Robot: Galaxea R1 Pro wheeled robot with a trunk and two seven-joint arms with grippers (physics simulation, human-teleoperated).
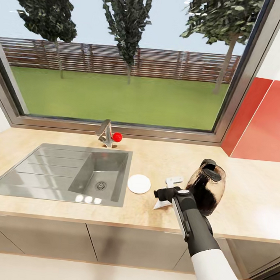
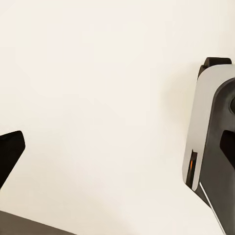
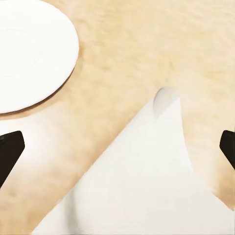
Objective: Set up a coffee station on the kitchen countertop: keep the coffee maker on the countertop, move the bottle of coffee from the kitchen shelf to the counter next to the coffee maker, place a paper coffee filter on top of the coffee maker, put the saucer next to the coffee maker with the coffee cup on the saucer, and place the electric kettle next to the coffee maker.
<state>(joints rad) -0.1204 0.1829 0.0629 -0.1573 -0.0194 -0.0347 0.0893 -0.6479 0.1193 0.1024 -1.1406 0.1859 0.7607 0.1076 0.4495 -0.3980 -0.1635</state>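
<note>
On the light beige countertop (image 1: pixel 244 207) lies the paper coffee filter (image 3: pixel 147 186), a white cone. My right gripper (image 3: pixel 117 149) hangs open just above it, one fingertip on each side. In the head view the right gripper (image 1: pixel 162 198) covers most of the filter (image 1: pixel 160 205). The white saucer (image 1: pixel 139 183) lies flat just left of it, beside the sink; its rim also shows in the right wrist view (image 3: pixel 29 54). The dark glass electric kettle (image 1: pixel 210 185) sits right of the gripper, looking tilted, partly behind my forearm. My left gripper (image 2: pixel 117 149) is open over a pale surface. Coffee maker, bottle, cup and shelf are out of view.
A steel sink (image 1: pixel 70 172) with a drainboard is set into the counter at left, with a faucet and red knob (image 1: pixel 117 137) behind it. A large window runs along the back and a red wall panel (image 1: pixel 267 124) stands at right. A small white flat piece (image 1: pixel 174 180) lies just beyond the gripper.
</note>
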